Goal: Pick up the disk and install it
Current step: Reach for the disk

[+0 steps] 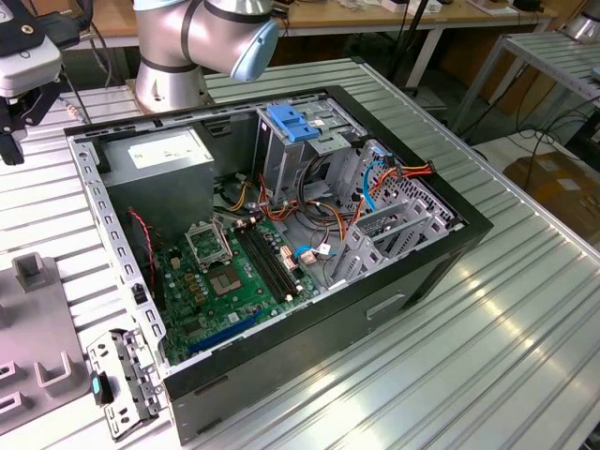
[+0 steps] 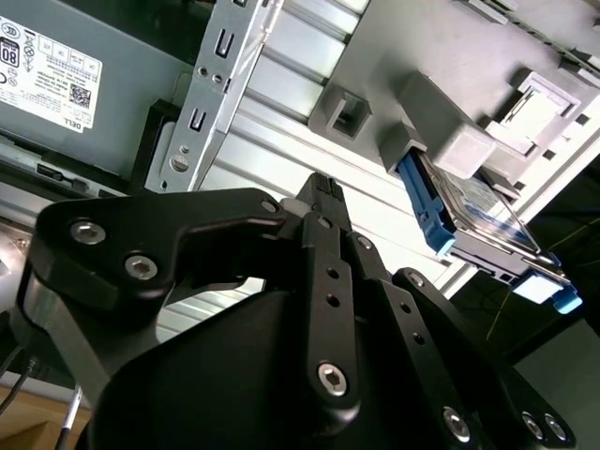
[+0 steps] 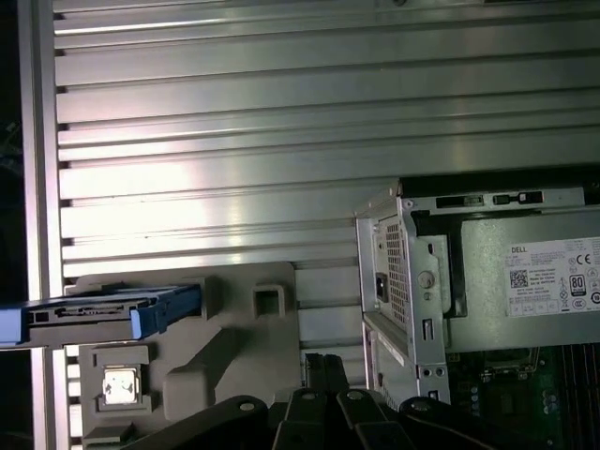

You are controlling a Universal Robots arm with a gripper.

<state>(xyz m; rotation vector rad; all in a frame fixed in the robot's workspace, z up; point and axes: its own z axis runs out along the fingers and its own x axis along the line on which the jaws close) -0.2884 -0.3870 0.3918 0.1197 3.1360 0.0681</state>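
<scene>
On the ribbed metal tabletop (image 1: 487, 356), the open computer case (image 1: 309, 347) lies on its side, its inside facing up, which looks meant to give reach from above. The grey power supply (image 1: 169, 150) fills one corner. The metal drive cage (image 1: 309, 155) with the blue latch (image 1: 291, 122) stands beside it, with cables crowding the floor around it, so room in there looks tight.

Outside the case, just beside its corner, sits a grey holder (image 3: 234, 328). The disk (image 3: 103, 309) stands on edge in its slot, blue rails showing. One end sticks out past the holder with open air around it, probably so it can be gripped on its flat sides.

The pincer (image 3: 323, 364) hangs above the strip between holder and case, well apart from the disk. It is clenched on nothing, tips together in the first wrist view. The disk is not yet lifted.
</scene>
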